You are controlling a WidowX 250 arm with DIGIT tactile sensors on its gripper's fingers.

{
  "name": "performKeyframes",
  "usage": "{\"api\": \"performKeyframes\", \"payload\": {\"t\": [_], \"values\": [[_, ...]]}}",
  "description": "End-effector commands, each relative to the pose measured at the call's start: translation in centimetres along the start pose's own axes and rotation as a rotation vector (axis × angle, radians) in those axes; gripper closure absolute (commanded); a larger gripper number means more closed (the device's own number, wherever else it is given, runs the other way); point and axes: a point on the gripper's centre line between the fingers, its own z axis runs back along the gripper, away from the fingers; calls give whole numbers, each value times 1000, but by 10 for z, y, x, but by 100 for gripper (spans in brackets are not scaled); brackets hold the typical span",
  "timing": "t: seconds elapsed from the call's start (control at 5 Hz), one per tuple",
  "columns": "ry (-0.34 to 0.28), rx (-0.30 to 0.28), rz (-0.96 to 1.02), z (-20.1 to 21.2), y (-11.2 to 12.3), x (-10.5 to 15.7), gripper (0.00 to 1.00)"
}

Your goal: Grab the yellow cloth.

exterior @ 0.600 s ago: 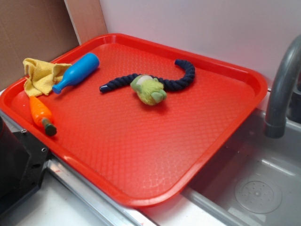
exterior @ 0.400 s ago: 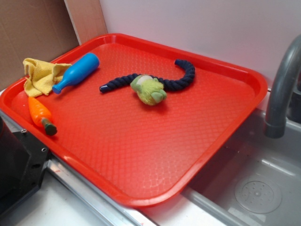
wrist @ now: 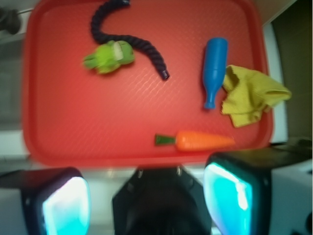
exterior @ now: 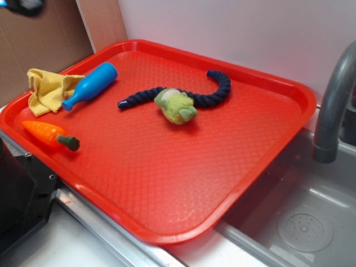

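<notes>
The yellow cloth lies crumpled at the far left corner of the red tray, touching the blue toy bottle. In the wrist view the yellow cloth sits at the tray's right edge, beside the blue toy bottle. My gripper hangs high above the tray's near rim, well away from the cloth. It is open, with nothing between its cyan pads. A dark blurred bit of the arm shows at the exterior view's top left corner.
An orange toy carrot lies near the tray's left rim, below the cloth. A green plush toy and a dark blue rope lie mid-tray. A grey faucet and sink stand to the right, and a black box at the lower left.
The carrot has turned from pointing down along the rim to lying crosswise with its green end to the right. A dark bit of the arm has come into the top left corner.
</notes>
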Motion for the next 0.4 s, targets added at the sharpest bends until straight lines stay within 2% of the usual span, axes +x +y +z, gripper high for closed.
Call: {"api": "performKeyframes", "payload": {"t": [0.0,0.2], "values": [[-158,15,449,-30,40,26,0],[-234,144,688,-28,82,21,0]]}}
